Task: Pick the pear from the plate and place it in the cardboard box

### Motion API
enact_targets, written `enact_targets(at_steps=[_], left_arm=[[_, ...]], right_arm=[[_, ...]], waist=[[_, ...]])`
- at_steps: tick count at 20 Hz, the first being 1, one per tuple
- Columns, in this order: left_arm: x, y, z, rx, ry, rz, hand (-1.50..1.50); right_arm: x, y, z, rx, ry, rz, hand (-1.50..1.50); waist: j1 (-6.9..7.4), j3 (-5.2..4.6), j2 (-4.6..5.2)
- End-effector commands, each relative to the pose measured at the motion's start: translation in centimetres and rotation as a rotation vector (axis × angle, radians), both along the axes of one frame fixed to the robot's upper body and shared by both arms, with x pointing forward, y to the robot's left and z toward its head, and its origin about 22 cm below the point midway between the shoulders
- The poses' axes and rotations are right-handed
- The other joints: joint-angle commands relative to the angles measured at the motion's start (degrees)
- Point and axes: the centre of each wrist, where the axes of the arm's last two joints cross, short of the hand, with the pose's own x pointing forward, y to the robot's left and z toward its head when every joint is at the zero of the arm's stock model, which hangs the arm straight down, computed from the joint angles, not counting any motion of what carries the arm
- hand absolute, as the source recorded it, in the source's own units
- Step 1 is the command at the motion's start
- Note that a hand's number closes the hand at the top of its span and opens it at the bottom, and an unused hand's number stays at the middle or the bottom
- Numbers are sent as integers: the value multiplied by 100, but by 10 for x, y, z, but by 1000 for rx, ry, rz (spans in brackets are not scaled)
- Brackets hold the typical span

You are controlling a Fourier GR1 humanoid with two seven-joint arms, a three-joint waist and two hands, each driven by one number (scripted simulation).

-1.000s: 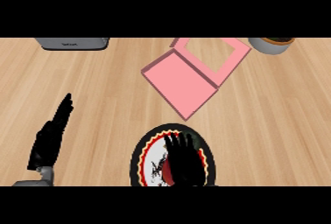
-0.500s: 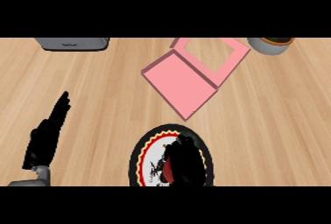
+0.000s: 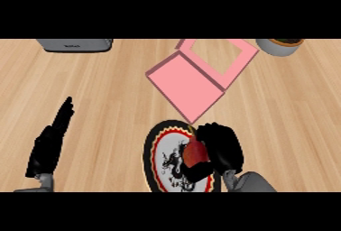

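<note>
A reddish pear (image 3: 195,152) lies on a round plate (image 3: 160,155) with a black, red and white pattern near the counter's front edge. My right hand (image 3: 220,146) is over the plate's right half, fingers and thumb curled round the pear. Behind the plate stands the pink box (image 3: 216,56) with its flap (image 3: 185,85) laid open away from me; its inside shows the pink bottom. At the lower left my left hand (image 3: 50,144) rests open, fingers straight and pointing away from me.
A grey appliance (image 3: 75,44) sits at the back left edge. A grey pot (image 3: 282,45) with a dark top stands at the back right. Bare wooden counter lies between my left hand and the plate.
My right hand has curled its fingers round the pear and drawn slightly right; the pear now shows. The left hand has barely shifted.
</note>
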Motion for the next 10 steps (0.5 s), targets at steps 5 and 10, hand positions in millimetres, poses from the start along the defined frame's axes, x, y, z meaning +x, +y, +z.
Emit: enact_targets(at_steps=[5,10], left_arm=[[6,-4,4,-6,-5,-9,0],[4,19,-9,-14,6,1,0]], right_arm=[[81,-194,47,-147,-145,-139,150],[92,-224,78,-64,-216,-113,150]], waist=[[66,5,95],[-2,-7,51]])
